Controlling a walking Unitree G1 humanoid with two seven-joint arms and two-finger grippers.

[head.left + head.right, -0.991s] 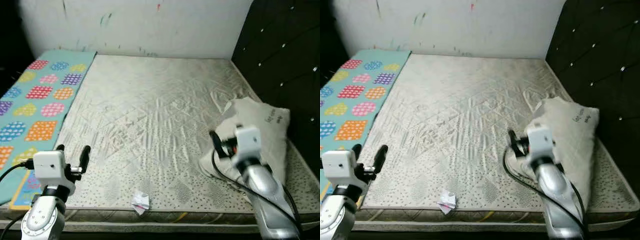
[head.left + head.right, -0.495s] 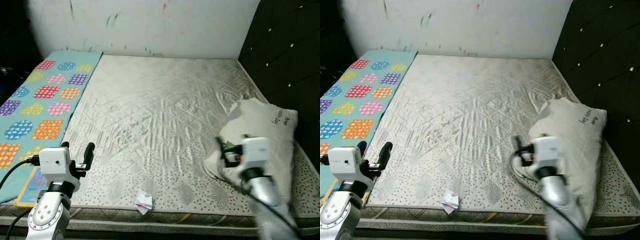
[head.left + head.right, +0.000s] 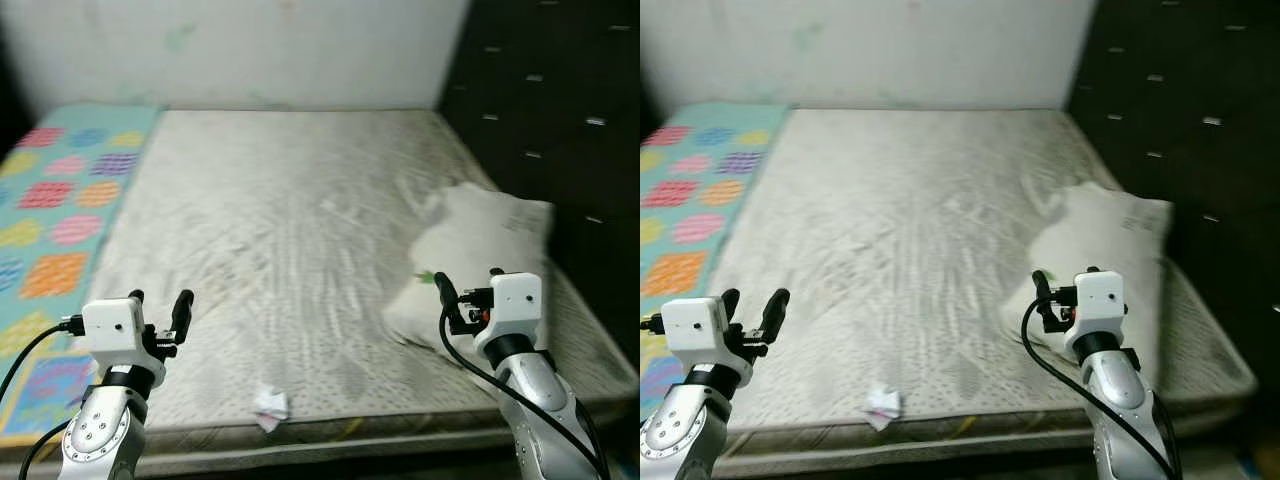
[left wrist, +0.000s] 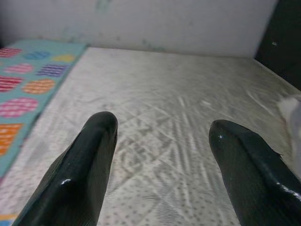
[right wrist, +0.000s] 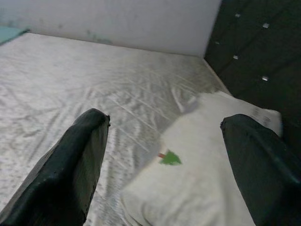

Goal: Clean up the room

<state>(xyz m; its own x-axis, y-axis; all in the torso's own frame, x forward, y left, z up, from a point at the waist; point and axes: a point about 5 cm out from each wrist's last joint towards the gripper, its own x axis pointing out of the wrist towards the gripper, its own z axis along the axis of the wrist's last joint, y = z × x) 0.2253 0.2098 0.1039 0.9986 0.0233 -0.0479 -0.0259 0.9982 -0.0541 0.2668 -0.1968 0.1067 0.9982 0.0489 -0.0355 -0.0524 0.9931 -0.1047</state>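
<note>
A bare cream mattress lies before me. A white pillow with a small green tree print rests on its right side by the headboard. A crumpled paper scrap sits near the front edge. My right gripper is open and hovers just in front of the pillow, not touching it. My left gripper is open over the front left of the mattress, left of the scrap and holding nothing. The left wrist view looks between its black fingers across bare mattress.
A teal play mat with coloured patches lies along the mattress's left side. A dark tufted headboard stands on the right and a white wall at the far end. The picture is blurred.
The whole picture has shifted and blurred, so the camera has moved. The right gripper stays close in front of the pillow. Both grippers remain open and empty.
</note>
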